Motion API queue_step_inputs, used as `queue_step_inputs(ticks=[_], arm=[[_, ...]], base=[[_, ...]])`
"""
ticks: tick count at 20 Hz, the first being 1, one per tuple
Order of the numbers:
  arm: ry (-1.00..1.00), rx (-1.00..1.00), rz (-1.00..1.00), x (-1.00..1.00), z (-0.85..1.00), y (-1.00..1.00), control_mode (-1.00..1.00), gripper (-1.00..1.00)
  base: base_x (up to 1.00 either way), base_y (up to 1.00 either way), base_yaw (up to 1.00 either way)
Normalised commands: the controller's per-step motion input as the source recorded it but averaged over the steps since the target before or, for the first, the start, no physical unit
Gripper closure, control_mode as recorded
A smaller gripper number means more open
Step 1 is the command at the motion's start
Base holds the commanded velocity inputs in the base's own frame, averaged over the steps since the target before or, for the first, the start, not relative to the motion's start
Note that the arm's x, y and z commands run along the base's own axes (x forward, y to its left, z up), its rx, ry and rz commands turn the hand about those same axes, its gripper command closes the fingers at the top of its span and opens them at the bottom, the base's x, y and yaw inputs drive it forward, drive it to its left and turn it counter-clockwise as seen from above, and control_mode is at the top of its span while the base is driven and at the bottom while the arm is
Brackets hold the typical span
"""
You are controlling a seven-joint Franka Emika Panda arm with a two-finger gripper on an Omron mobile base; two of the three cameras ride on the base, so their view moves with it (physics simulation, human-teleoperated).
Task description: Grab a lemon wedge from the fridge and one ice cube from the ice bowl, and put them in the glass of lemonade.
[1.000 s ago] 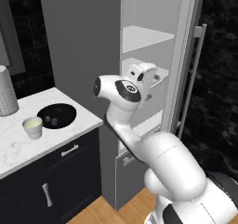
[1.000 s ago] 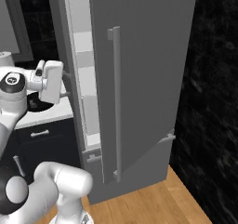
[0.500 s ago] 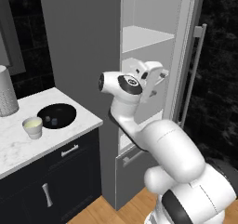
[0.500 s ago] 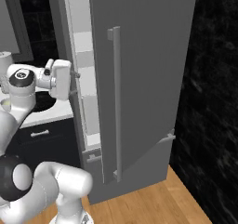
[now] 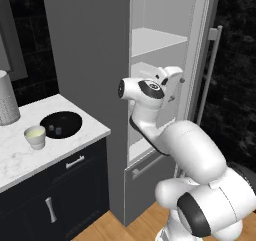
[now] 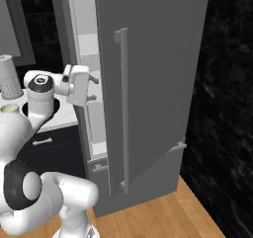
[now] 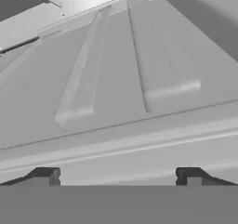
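The fridge (image 5: 165,40) stands open, its grey door (image 6: 158,84) swung out with a long bar handle (image 6: 123,108). My gripper (image 5: 179,82) is at the edge of the opening at middle-shelf height, open, with nothing between the fingers. From the right side the gripper (image 6: 95,88) points into the gap beside the door. The hand view looks at the pale inner wall and shelf of the fridge (image 7: 116,79), with my gripper (image 7: 118,176) spread wide. The lemon wedge is out of view. The ice bowl (image 5: 61,124) and the glass of lemonade (image 5: 35,136) sit on the marble counter to the left.
A tall perforated cylinder (image 5: 7,105) stands at the counter's back left. Dark navy cabinets (image 5: 50,200) run below the counter. The open door hems the arm in on the right. Wooden floor (image 6: 163,217) lies in front of the fridge.
The hand has moved right and forward, from in front of the fridge to the edge of its opening. The gripper stays open.
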Motion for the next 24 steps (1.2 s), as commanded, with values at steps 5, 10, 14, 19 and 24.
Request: queue_step_inputs(ticks=[5, 10, 14, 19, 24], arm=[[0.0, 0.0, 0.0, 0.67, 0.0, 0.0, -1.0, -1.0], [0.0, 0.0, 0.0, 0.18, 0.0, -0.12, -1.0, -1.0], [0.0, 0.0, -0.01, 0.0, 0.0, -0.49, -1.0, -1.0], [0.0, 0.0, -0.04, 0.0, 0.0, -0.68, -1.0, -1.0], [-0.04, 0.0, -0.07, -0.16, 0.0, -0.88, -1.0, -1.0]], base=[[0.0, 0.0, 0.0], [0.0, 0.0, 0.0], [0.0, 0.0, 0.0], [0.0, 0.0, 0.0], [0.0, 0.0, 0.0]])
